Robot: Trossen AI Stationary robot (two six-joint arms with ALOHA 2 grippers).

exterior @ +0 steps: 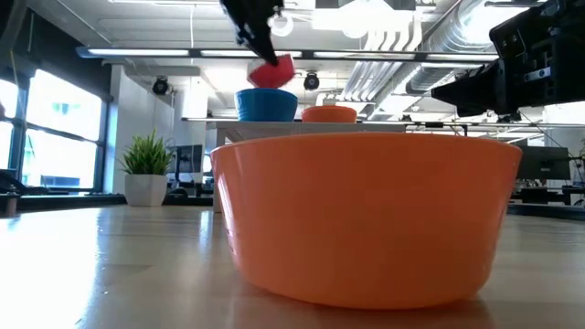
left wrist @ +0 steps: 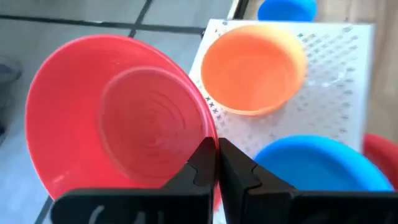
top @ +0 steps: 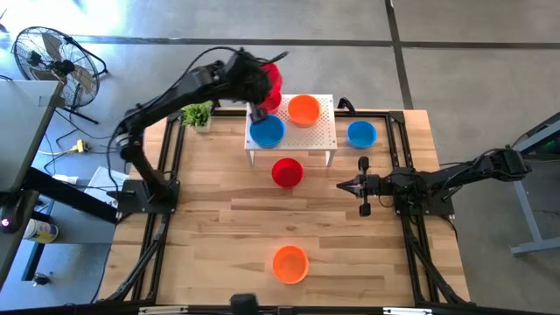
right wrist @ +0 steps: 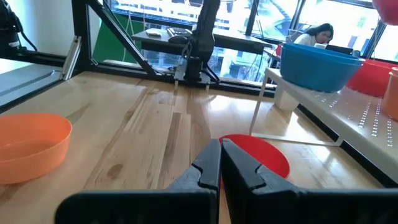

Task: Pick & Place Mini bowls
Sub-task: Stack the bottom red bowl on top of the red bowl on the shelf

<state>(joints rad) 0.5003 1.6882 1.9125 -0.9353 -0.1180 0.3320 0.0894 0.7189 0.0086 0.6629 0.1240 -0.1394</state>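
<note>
My left gripper (left wrist: 217,163) is shut on a red mini bowl (top: 274,80), held in the air over the far left part of the white perforated stand (top: 319,131). On the stand sit a blue bowl (top: 267,132) and an orange bowl (top: 304,109), each on its base. Three more bowls rest on the table: a red bowl (top: 286,172) in front of the stand, a blue bowl (top: 361,133) to its right, and an orange bowl (top: 290,263) near the front edge. My right gripper (top: 343,185) is shut, holds nothing, and hovers at the table's right. My left gripper holds the red bowl by its rim (left wrist: 210,138), one finger inside the bowl and one outside. The fingers slant down toward the right. The bowl is lifted clear and tilted, its hollow turned toward the wrist, above the blue bowl (exterior: 267,103) on the stand.
A small green plant (top: 197,114) stands at the table's far left corner, beside my left arm. The black frame rails (top: 411,254) run along the table's sides. Bare wood lies between the red bowl and the near orange bowl.
</note>
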